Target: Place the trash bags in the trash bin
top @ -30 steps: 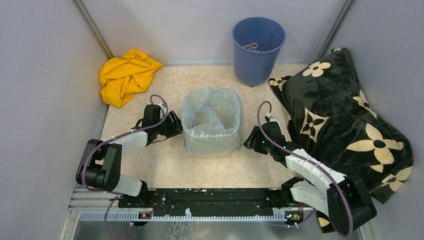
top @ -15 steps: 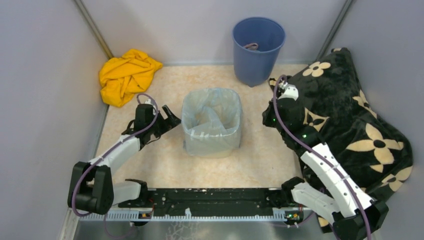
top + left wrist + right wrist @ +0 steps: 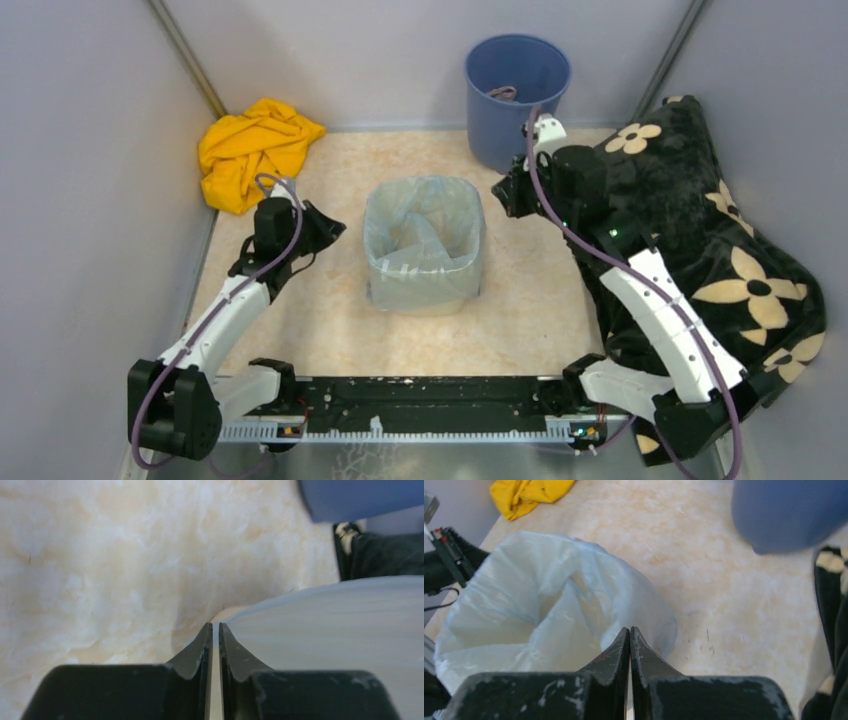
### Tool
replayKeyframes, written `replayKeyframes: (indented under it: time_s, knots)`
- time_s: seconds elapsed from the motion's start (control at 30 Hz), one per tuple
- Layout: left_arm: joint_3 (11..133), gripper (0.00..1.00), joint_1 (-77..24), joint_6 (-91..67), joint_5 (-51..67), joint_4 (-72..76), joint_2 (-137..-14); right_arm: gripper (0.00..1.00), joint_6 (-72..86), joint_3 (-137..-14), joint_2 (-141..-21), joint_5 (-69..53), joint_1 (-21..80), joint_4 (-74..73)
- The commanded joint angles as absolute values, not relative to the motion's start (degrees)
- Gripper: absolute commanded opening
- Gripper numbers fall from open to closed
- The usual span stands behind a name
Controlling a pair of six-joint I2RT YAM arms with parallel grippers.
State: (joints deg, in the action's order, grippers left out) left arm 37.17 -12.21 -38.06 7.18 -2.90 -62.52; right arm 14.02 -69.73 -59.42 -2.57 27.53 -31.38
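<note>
The trash bin (image 3: 425, 292) stands mid-floor. A pale-blue translucent trash bag (image 3: 420, 215) lines it and drapes over its rim and down its sides. The bag's crinkled mouth (image 3: 539, 610) gapes below my right gripper. My left gripper (image 3: 333, 228) hangs a short way left of the bin; its jaws are shut to a thin slit with nothing between them (image 3: 215, 625), and the bagged bin wall (image 3: 340, 630) is blurred at the right. My right gripper (image 3: 500, 195) is raised beyond the bin's back right corner, shut and holding nothing (image 3: 630, 629).
A round blue bucket (image 3: 516, 95) stands at the back, just behind my right wrist. A yellow cloth (image 3: 252, 150) lies in the back left corner. A black blanket with cream flowers (image 3: 700, 230) fills the right side. Grey walls close in on three sides.
Left gripper drew back left from the bin, then closed. Right arm rose from the bin's right side toward the blue bucket, and its jaws closed.
</note>
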Motion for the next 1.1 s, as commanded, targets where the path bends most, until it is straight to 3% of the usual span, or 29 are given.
replayKeyframes:
  time_s: [0.0,0.17,0.23,0.3,0.33,0.37,0.73,1.07]
  knots:
    - [43.4,0.14,-12.0,-36.7,6.9,-4.2,-61.4,0.0,4.9,-81.4,-65.2,-8.2,32.4,-31.4]
    - [48.1,0.18,-12.0,-34.1,10.6,-5.7,-60.5,0.0,-1.3,-92.8,-75.2,-8.6,37.6,-38.0]
    - [49.5,0.35,-12.0,-32.8,12.3,-4.5,-59.9,0.0,-3.6,-96.1,-79.8,-7.4,41.4,-41.5]
    - [52.1,0.66,-12.0,-31.7,13.4,-5.1,-60.4,0.0,-5.2,-97.7,-83.1,-5.6,44.8,-43.6]
    - [53.7,0.76,-12.0,-31.4,13.6,-5.8,-60.9,0.0,-5.6,-97.6,-84.3,-5.2,46.2,-44.3]
    - [55.0,0.79,-12.0,-31.2,14.1,-6.6,-61.6,0.0,-5.7,-97.2,-85.4,-4.7,47.4,-44.6]
    - [53.5,0.79,-12.0,-32.7,17.2,-4.2,-62.7,0.0,-3.0,-82.3,-88.9,-4.1,50.9,-37.4]
    - [44.5,0.74,-12.0,-35.2,24.9,-2.1,-64.0,0.0,-2.1,-80.7,-92.8,-4.6,51.3,-35.8]
